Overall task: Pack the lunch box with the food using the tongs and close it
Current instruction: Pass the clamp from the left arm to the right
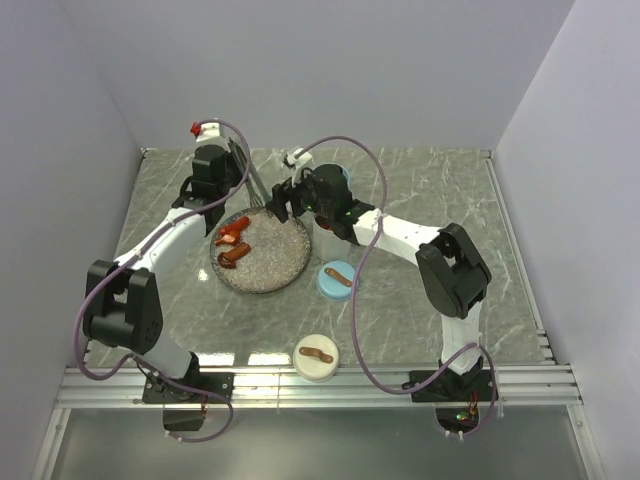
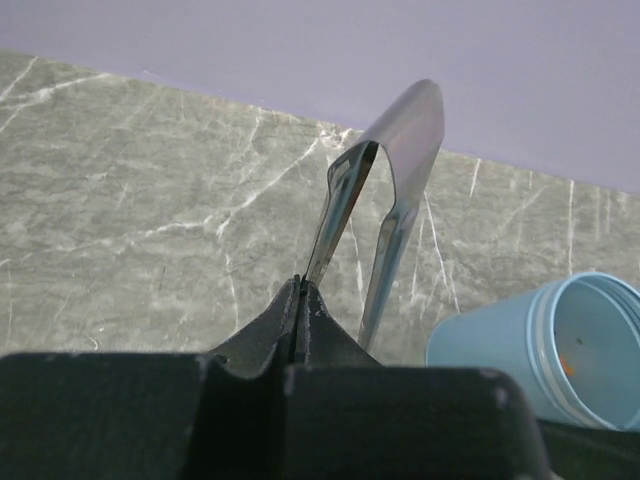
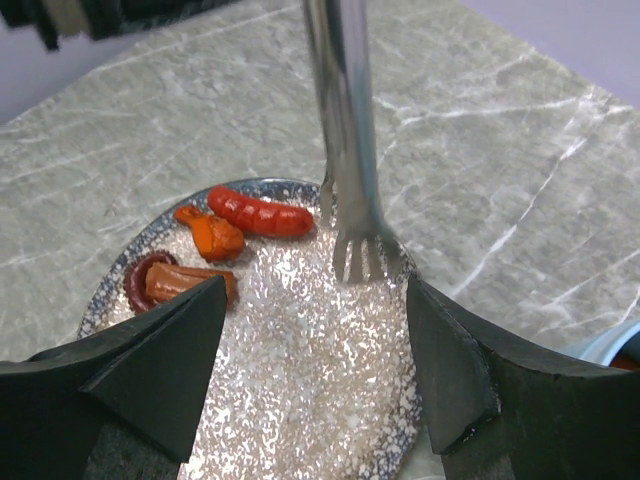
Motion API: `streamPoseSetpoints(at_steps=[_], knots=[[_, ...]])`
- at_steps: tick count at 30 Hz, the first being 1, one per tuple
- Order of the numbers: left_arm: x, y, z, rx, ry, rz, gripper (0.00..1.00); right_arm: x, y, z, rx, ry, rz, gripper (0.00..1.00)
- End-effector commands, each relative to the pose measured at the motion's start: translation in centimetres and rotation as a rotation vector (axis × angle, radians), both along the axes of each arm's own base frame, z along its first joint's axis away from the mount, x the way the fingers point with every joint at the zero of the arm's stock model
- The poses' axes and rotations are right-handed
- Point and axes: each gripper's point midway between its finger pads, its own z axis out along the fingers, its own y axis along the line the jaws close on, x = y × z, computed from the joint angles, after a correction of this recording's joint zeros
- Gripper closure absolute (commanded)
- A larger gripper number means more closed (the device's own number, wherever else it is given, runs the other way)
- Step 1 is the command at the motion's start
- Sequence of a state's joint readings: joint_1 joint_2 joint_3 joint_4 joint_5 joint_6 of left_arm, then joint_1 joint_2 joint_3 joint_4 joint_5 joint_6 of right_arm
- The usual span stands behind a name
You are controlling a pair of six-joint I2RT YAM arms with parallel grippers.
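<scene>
Left gripper (image 2: 300, 300): jaws pressed together, pinching the tongs (image 3: 345, 130) part-way along. It looked to grip only one of the two flat arms, but the wrist view did not settle that. The looped, joined end stood up and away from the gripper.

Right gripper (image 3: 315, 290): jaws spread wide, holding nothing, high above the plate's back edge. The forked tongs tips hung in the air by the plate's back rim, between the two pads.

Food sat at the plate's far-left rim: red sausage (image 3: 260, 213), with an orange piece (image 3: 212, 236) touching it and a brown piece on a dark red ring (image 3: 165, 283) just beside that. The tips were near the sausage but apart from it.

Blue lunch box (image 2: 500, 350) stood open beyond the plate, with a small orange bit inside. Blue lid (image 1: 336, 280) and white lid (image 1: 316, 357) lay on the table (image 1: 430, 190), both off.

Judgement on the step: a pick-up off the plate, early in the packing
- lower the tips to the plate and slide them sideways until the sausage lies between the two arms, not under them
- if the right gripper does the squeezing, close it across both arms above the tines, slowly, as the sausage looks likely to roll
- keep the tips flat to the plate so they do not ride over the piece
- lift straight up before swinging to the box, clear of its rim
</scene>
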State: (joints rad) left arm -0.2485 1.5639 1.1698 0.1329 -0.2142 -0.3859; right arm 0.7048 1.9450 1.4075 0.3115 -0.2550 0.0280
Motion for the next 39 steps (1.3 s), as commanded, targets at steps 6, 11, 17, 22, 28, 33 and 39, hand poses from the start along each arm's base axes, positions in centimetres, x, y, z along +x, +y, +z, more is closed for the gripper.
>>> streamPoseSetpoints(at_steps=[6, 11, 17, 22, 28, 33, 39], knots=[[-2.6, -1.6, 4.8, -0.070, -0.129, -0.048, 1.00, 0.1, 1.5, 6.2, 0.176, -0.153, 0.030, 0.21], [-3.5, -1.9, 5.3, -0.083, -0.143, -0.059, 1.00, 0.6, 2.3, 5.7, 0.193, -0.149, 0.039, 0.21], [-4.6, -2.5, 6.1, -0.102, -0.165, -0.086, 1.00, 1.5, 2.5, 5.4, 0.197, -0.159, 0.020, 0.21], [-5.5, -3.2, 6.7, -0.122, -0.177, -0.122, 1.00, 2.5, 2.8, 5.2, 0.191, -0.172, -0.002, 0.21], [-6.3, -3.9, 7.0, -0.144, -0.191, -0.157, 1.00, 2.6, 3.5, 5.2, 0.196, -0.170, 0.018, 0.27], [-6.4, -4.1, 6.8, -0.137, -0.194, -0.179, 1.00, 2.6, 3.6, 5.0, 0.187, -0.158, 0.020, 0.53], [-6.7, -5.0, 6.6, -0.119, -0.232, -0.246, 0.98, 2.1, 3.1, 5.1, 0.173, -0.141, 0.018, 0.74]])
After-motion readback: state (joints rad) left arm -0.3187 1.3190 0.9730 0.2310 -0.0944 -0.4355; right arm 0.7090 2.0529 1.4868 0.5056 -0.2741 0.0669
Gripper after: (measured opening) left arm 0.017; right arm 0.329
